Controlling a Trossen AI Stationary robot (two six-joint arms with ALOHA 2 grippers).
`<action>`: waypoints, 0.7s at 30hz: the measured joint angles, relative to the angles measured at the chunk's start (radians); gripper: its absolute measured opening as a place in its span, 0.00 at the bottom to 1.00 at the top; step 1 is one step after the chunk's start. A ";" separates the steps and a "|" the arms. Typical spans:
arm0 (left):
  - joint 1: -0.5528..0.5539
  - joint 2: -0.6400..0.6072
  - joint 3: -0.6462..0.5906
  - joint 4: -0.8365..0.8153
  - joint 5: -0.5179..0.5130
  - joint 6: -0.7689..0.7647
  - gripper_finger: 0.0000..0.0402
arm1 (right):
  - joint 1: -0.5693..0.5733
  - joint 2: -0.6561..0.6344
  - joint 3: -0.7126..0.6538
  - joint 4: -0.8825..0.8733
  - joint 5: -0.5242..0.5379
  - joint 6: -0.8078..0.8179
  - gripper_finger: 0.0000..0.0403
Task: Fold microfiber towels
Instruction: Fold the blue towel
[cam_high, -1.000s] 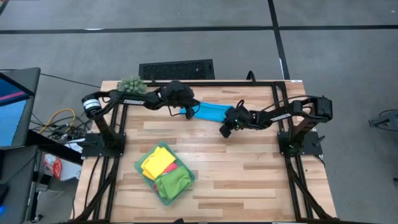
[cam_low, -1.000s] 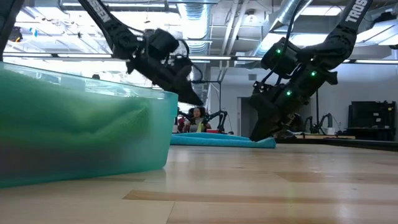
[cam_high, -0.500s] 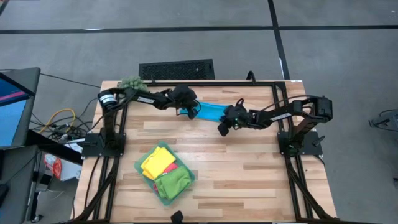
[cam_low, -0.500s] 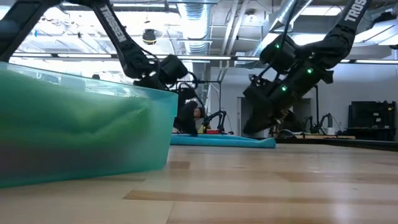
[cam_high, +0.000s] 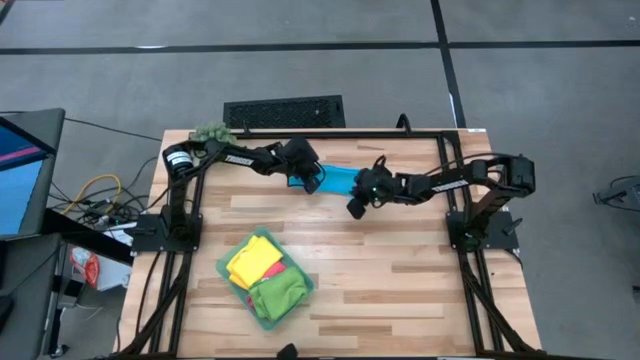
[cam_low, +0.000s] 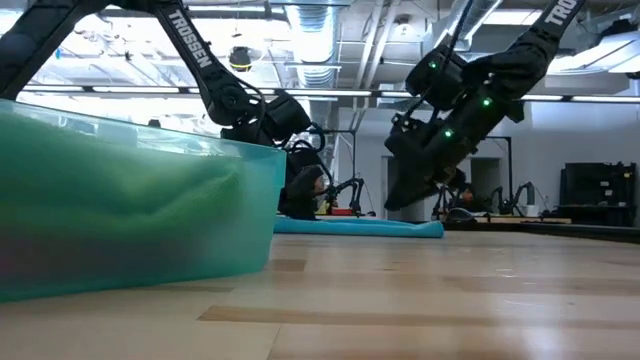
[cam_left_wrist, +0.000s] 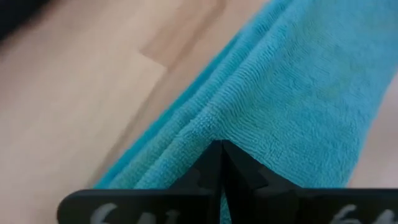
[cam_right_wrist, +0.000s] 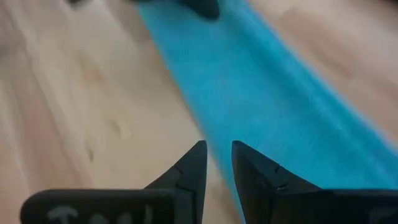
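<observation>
- High view: the blue towel (cam_high: 340, 180) lies flat at the back of the counter (cam_high: 400, 290), between the two arms. The left pincer (cam_high: 312, 182) sits at one end of it. The right pincer (cam_high: 356, 208) hangs by the other end. The tray (cam_high: 226, 268) near the front holds the yellow towel (cam_high: 252, 262), the green towel (cam_high: 278, 296) and a bit of the pink towel (cam_high: 272, 270).
- Low view: the blue towel looks thin and already folded. The right pincer is up in the air above it, touching nothing.
- Left wrist view: the left pincer is closed tight, its tips on or just above the towel.
- Right wrist view: the right pincer is a little bit apart and holds nothing.
- The blue towel's fold looks like the step in hand. Next, the folded towel probably needs a careful lift toward the tray without falling open.
</observation>
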 joint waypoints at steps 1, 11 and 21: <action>-0.005 0.000 0.000 -0.011 -0.001 -0.001 0.00 | 0.008 0.000 0.000 -0.023 0.001 0.001 0.25; -0.015 -0.113 -0.001 -0.070 0.000 -0.023 0.00 | 0.034 -0.001 -0.134 0.001 0.077 0.102 0.22; -0.084 -0.168 -0.078 -0.184 0.038 -0.028 0.00 | 0.043 -0.004 -0.182 0.040 0.085 0.148 0.19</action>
